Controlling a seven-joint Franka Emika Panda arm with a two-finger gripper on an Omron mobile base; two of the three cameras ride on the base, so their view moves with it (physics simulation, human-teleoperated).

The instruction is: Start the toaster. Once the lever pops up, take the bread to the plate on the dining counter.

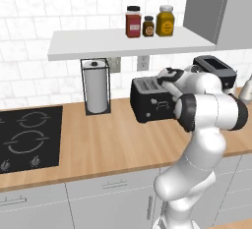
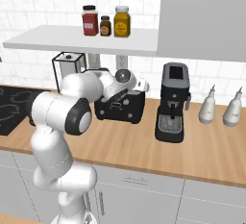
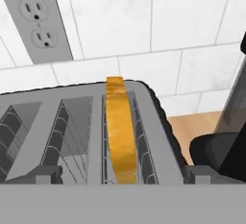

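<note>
Bread [image 3: 118, 131] upright in toaster [image 3: 86, 136] slot, wide-open end effector [image 3: 122, 177] just above its edge.

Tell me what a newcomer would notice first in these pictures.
The white arm bends over the wall counter, its open gripper just above the black toaster. A golden-crusted slice of bread stands edge-up in one toaster slot. Three jars line the white shelf above, and a black coffee machine stands beside the toaster.

Glossy white arm [image 1: 197, 139] of rounded tubular segments, with dark grey bands at its joints.
</note>
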